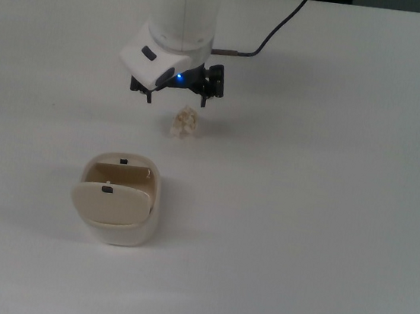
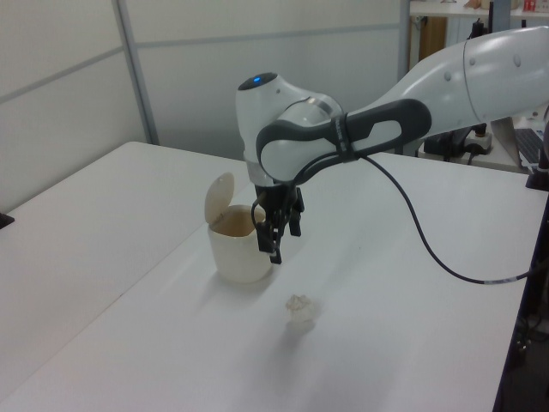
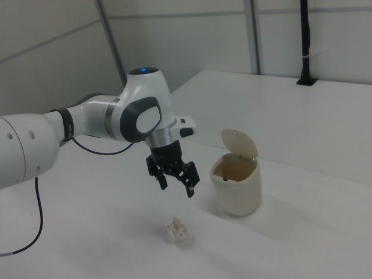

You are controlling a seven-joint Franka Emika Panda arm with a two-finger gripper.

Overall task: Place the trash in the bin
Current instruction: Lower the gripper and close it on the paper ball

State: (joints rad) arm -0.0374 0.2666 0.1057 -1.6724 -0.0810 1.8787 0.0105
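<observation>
White tabletop point(image 1: 325, 217) fills the scene, with pale wall panels behind it in the left and right views. On it stands the bin point(image 1: 118, 203), its flap lid point(image 2: 219, 196) tipped up and its tan inside showing. The trash point(image 1: 186, 122), a small crumpled wad, lies on the table apart from the bin, above and to the right of it in the top view. In the left view it sits nearer the camera than the bin, to the bin's right. The gripper point(image 3: 176, 187) hangs above the trash without touching it, fingers spread apart and pointing down, nothing between them. In the top view it shows just above the trash. A black cable point(image 1: 275, 35) trails from the arm point(image 2: 386, 120).
</observation>
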